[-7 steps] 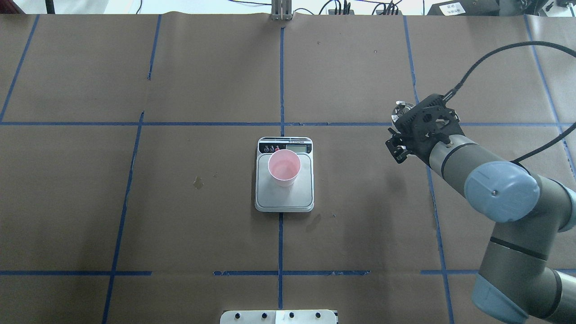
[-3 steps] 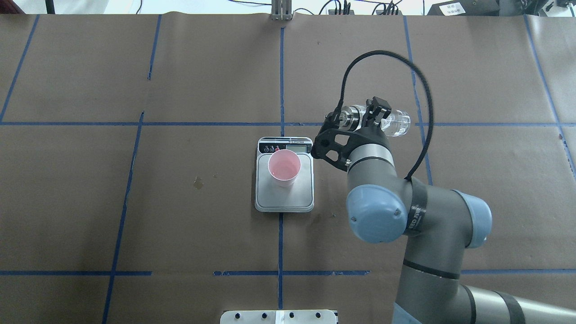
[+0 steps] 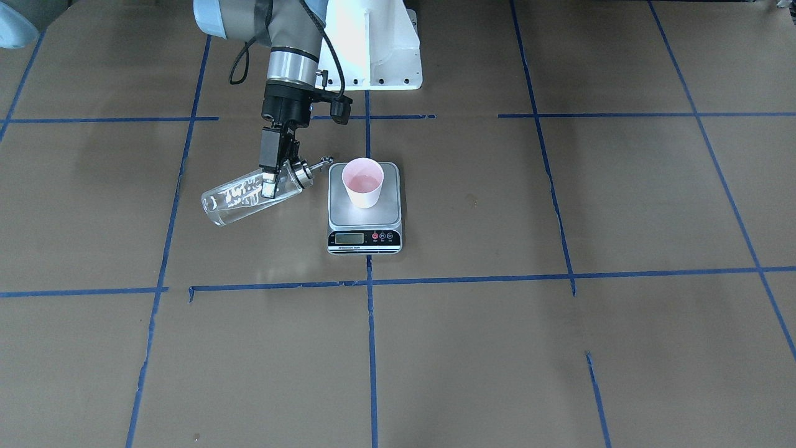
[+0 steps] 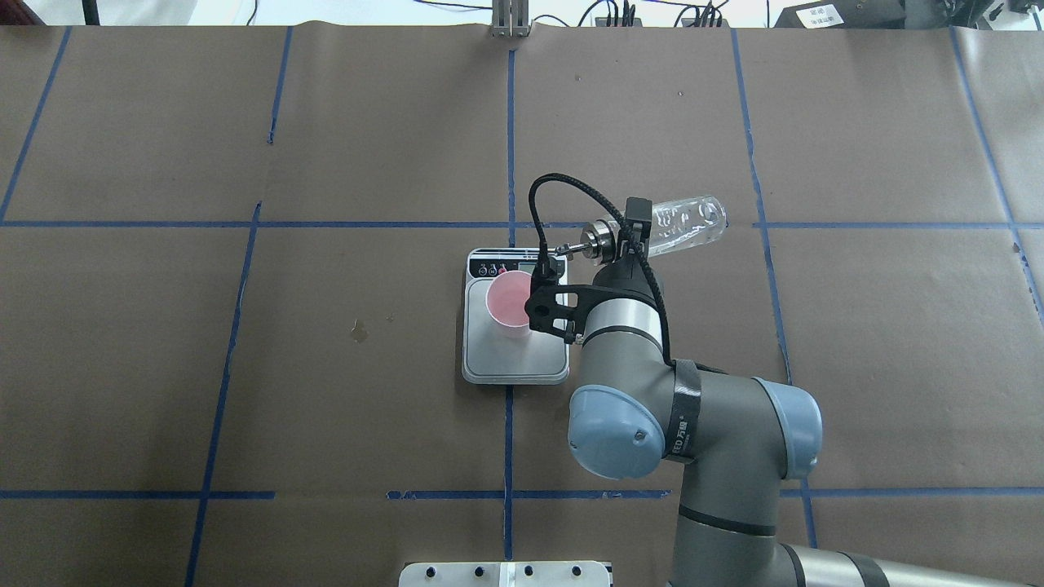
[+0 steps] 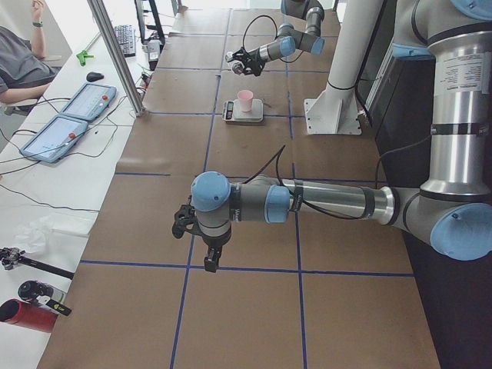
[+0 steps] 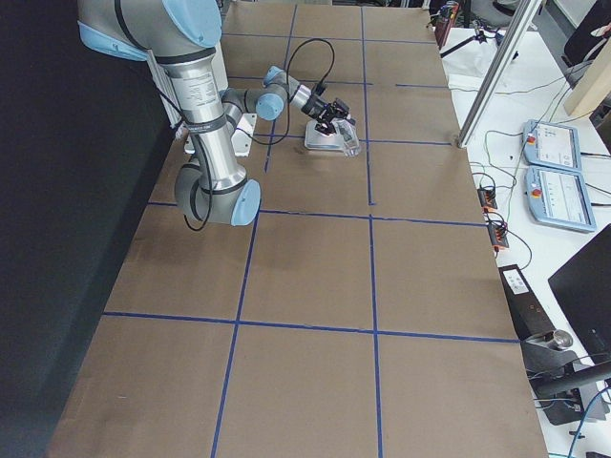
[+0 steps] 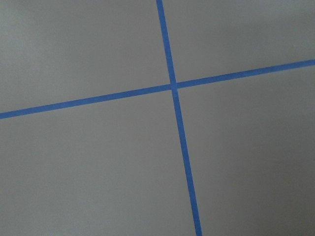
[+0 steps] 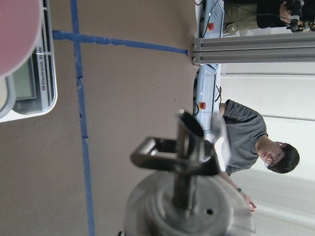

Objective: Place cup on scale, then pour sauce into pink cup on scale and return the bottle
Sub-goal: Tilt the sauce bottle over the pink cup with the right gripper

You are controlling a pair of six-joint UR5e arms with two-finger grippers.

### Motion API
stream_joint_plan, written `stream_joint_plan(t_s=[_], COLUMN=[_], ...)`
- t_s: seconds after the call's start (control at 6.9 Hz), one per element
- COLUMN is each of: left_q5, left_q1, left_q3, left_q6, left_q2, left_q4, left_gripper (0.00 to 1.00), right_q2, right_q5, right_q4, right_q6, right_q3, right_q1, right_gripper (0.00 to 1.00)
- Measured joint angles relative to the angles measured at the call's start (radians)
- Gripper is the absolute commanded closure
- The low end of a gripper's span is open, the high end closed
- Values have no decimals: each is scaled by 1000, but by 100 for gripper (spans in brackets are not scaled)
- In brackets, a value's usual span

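Right gripper clamped on bottle near its neck, held aloft, tilted, spout near cup on scale; glass likely smooth, rigid, breakable; neck hold seems sound for tipping.

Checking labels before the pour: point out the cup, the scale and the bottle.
cup [image 3: 363, 179]: exterior front-facing view, pink inside.
scale [image 3: 354, 216]: exterior front-facing view, bare steel platform.
bottle [image 3: 235, 200]: exterior front-facing view, glass body.
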Motion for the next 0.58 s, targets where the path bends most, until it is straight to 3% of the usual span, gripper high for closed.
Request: stream_joint_plan(t_s=[0.58], left_q5=[1], left_q1=[0], left_q3=[2], left_q6=[1], left_q2=[0], left_q4=[0], left_gripper=[0], right_q2=[22], right_q5=[-118], right_q4=[-84], right_q6=[-176], right_q3=[-11], right_q1=[-29], right_gripper=[100])
